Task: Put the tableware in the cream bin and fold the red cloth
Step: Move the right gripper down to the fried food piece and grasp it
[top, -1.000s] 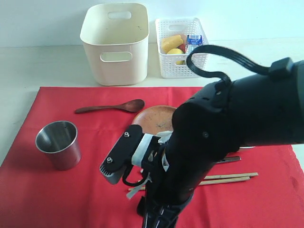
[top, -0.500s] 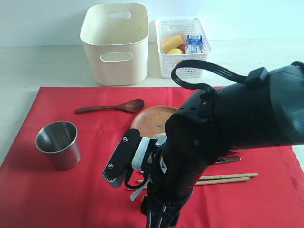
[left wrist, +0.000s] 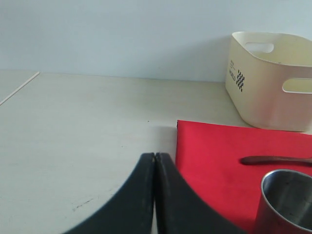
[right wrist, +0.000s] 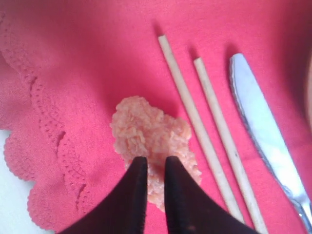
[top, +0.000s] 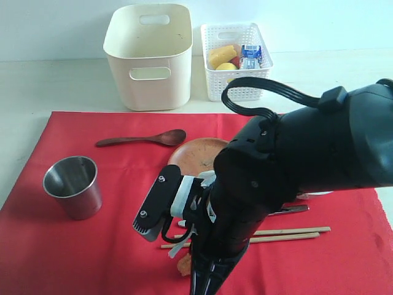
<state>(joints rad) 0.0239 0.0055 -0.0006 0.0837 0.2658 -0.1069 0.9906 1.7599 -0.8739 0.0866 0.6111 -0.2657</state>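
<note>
The red cloth (top: 92, 246) lies flat across the lower half of the exterior view. It is bright red with a scalloped hem and faint creases, and it has not yet been folded. On it sit the steel cup (top: 72, 186) at the left, the wooden spoon (top: 141, 139) above it, the brown plate (top: 193, 153) at centre and half behind my right arm (top: 295, 160), and the knife (top: 291, 209) and chopsticks (top: 295, 232) at lower right. I cannot find the bowl. The cream bin (top: 147, 86) stands on the bench (top: 37, 86) at upper centre-left, beyond the cloth, with the lattice basket (top: 236, 74) just beside it.

The right claw (right wrist: 156, 161) is clenched narrow, and the crumbly pink food piece (right wrist: 146, 131) shows in the slit between its fingers, so I read it as gripping that piece. The left claw (left wrist: 154, 156) is clenched on nothing and sits over bare bench near the cloth's corner.

My worries from here:
- The piece looks loose and flaky, so a hard pinch or a quick lift could break it and scatter crumbs on the fabric.
- If the fingertips have caught cloth along with the piece, lifting would drag the fabric, roll the chopsticks lying just beside it and could tip the cup.
- It is food rather than a dish, so dropping it in the cream bin would be a mistake.
- My own arm blocks about a third of the exterior view.
</note>
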